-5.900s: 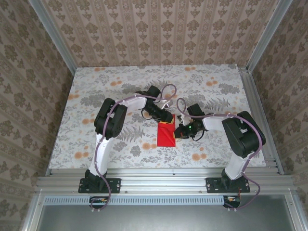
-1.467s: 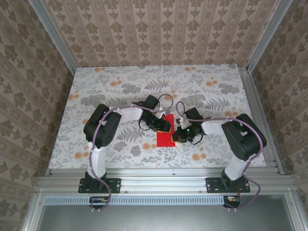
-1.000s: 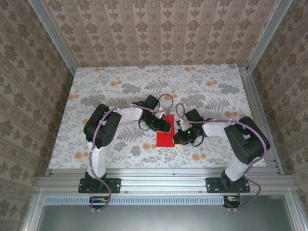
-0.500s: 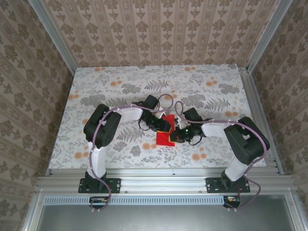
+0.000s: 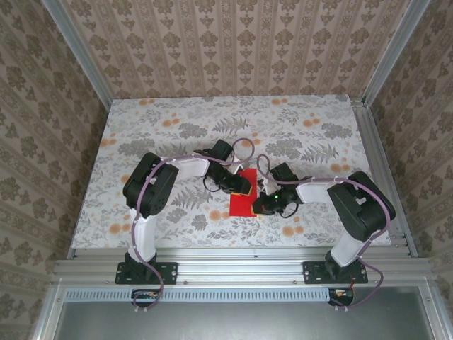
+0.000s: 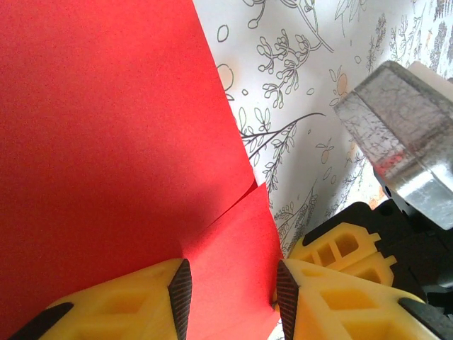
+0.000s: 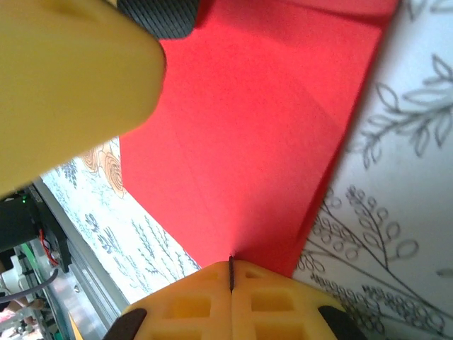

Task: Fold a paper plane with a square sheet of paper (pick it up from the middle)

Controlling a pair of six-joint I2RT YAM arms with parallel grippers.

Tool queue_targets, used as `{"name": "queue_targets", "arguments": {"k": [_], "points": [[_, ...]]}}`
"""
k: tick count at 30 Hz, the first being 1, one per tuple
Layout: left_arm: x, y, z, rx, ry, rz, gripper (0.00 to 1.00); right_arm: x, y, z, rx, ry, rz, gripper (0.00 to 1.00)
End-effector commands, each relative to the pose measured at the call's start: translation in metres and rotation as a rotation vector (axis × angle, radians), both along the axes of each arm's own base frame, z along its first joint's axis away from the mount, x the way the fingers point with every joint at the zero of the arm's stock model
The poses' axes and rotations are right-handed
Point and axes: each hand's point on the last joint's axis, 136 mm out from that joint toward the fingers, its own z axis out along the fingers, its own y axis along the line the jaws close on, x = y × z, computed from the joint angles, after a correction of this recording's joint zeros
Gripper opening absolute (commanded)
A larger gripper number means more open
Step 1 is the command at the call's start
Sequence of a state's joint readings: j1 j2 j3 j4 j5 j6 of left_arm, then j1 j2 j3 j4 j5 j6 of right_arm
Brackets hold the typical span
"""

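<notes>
Red square sheet of paper [image 5: 243, 203], partly folded, lies flat on the floral table [image 5: 141, 127], front centre. Left gripper [image 6: 230, 290] is partly open, its fingers over the middle of the sheet. Right gripper [image 7: 231, 273] has its jaws pressed together, tips at the sheet's right edge.

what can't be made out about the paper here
top external: the red paper is too small to read its creases, and the left jaws and right jaws cover part of it
left wrist: the paper runs off the top and left edges, cutting off its outline
right wrist: the shut right jaws hide whether they pinch the paper's edge or only press on it
</notes>
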State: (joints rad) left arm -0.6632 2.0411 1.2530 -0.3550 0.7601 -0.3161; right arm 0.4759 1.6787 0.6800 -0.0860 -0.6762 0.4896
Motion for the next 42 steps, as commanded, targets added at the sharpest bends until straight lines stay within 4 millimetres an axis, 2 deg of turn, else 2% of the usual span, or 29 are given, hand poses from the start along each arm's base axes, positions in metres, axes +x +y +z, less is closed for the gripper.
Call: {"name": "queue_targets", "arguments": {"k": [1, 7, 13, 19, 23, 26, 33, 37, 42], "points": [[-0.005, 0.047, -0.055, 0.227, 0.058, 0.038, 0.41, -0.04, -0.032, -0.031, -0.155, 0.133, -0.009, 0.0], [0.0, 0.041, -0.044, 0.191, 0.047, 0.051, 0.41, -0.042, -0.036, -0.027, -0.198, 0.123, -0.034, 0.0], [0.012, 0.025, -0.009, 0.096, 0.023, 0.064, 0.42, -0.052, -0.042, -0.037, -0.222, 0.157, -0.042, 0.0], [0.027, 0.011, 0.022, 0.027, -0.013, 0.072, 0.43, -0.048, -0.039, -0.038, -0.221, 0.153, -0.046, 0.0], [0.035, 0.004, 0.052, -0.023, -0.053, 0.089, 0.43, -0.047, -0.038, -0.039, -0.217, 0.159, -0.041, 0.0], [0.035, 0.002, 0.07, -0.046, -0.071, 0.103, 0.43, -0.047, -0.033, -0.038, -0.198, 0.167, -0.032, 0.0], [-0.003, 0.005, 0.071, -0.002, -0.08, 0.123, 0.42, -0.045, -0.03, -0.032, -0.18, 0.157, -0.028, 0.0], [-0.029, -0.001, 0.06, -0.015, -0.042, 0.14, 0.41, -0.043, -0.028, -0.031, -0.172, 0.154, -0.03, 0.0], [-0.035, -0.015, 0.049, -0.08, 0.003, 0.208, 0.35, -0.041, -0.028, -0.03, -0.174, 0.154, -0.033, 0.0]]}}
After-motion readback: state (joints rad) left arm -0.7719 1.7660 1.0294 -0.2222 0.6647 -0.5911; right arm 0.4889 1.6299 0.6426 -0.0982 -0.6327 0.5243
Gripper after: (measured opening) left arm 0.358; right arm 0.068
